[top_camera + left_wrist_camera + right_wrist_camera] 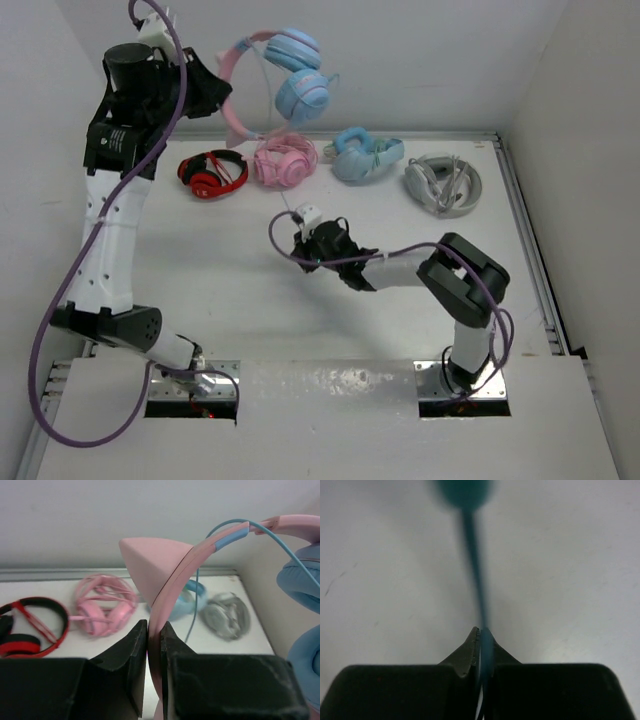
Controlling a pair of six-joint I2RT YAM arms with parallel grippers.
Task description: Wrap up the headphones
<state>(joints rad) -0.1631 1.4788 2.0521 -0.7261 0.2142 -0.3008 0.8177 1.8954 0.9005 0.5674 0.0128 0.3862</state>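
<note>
The headphones (285,75), with a pink cat-ear headband (176,577) and light blue ear cups (302,580), hang in the air at the back left. My left gripper (226,103) is shut on the headband, which runs between its fingers in the left wrist view (154,630). The thin light blue cable (193,611) drops from the headband toward the table. My right gripper (299,243) is low over the middle of the table. In the right wrist view it (482,632) is shut on the cable (473,555), which runs out ahead to a blurred thicker end.
Along the back of the table lie a red-and-black pair (212,173), an all-pink pair (285,163), an all-light-blue pair (366,155) and a grey pair (443,184). White walls close in the back and both sides.
</note>
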